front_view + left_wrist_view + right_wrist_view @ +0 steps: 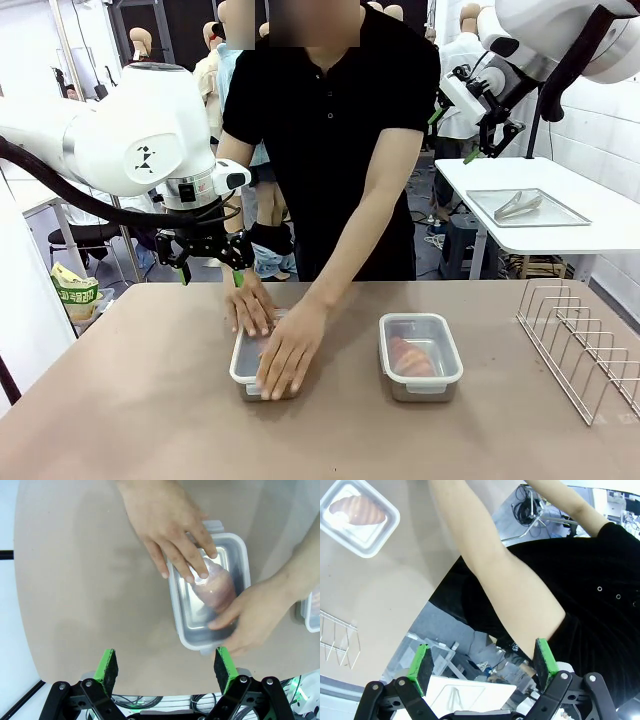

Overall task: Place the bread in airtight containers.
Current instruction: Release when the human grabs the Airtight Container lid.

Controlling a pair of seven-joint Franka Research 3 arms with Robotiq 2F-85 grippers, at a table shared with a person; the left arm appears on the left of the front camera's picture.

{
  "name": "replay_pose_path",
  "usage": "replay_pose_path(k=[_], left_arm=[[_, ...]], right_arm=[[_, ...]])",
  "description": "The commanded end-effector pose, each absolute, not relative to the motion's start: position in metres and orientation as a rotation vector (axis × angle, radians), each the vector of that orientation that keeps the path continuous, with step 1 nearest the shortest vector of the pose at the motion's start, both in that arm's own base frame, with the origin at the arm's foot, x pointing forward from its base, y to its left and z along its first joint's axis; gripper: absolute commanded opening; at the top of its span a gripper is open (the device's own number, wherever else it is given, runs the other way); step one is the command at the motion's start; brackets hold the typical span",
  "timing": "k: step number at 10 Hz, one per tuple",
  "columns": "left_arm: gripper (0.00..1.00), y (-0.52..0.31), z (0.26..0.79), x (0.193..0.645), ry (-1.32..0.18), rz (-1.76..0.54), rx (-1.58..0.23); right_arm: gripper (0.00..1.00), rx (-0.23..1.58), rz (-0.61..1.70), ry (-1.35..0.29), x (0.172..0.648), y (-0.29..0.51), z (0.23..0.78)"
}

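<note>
Bright even overhead light; soft shadows; wrist views bowed, background perhaps slightly blurred.

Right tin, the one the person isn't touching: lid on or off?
On. The right tin carries its translucent white-rimmed lid flat across the top, with a croissant showing through it. Whether it is snapped fully shut, cannot tell.

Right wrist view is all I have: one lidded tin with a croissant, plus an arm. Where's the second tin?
Observer: The second tin sits on the robot's left half of the table, with both of the person's hands resting on top of it.
Operator: Anything inside?
Observer: Yes, the left wrist view shows a bread roll in it.
Operator: Left gripper in the way?
Observer: No. The left gripper hangs open over the far side of the table, apart from the hands, holding nothing.
</note>
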State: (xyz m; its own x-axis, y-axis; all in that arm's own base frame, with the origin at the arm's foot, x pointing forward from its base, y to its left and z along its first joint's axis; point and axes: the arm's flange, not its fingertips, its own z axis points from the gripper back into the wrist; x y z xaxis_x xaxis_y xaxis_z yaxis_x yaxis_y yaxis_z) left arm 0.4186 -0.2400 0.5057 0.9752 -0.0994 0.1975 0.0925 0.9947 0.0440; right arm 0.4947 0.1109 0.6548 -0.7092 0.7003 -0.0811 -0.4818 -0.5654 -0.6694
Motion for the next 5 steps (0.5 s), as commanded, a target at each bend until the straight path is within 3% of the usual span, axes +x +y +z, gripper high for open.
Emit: replay_pose_path(k=[1,5], left_arm=[[1.0,-0.2378,0.5076,0.419,-0.2,-0.099,0.039],[1.0,-0.2378,0.5076,0.419,-0.2,-0.099,0.039]], right_arm=[[1.0,-0.46,2.253,-0.835,0.4954,0.1111,0.6556],[1.0,-0.46,2.253,-0.835,0.4954,0.1111,0.6556]])
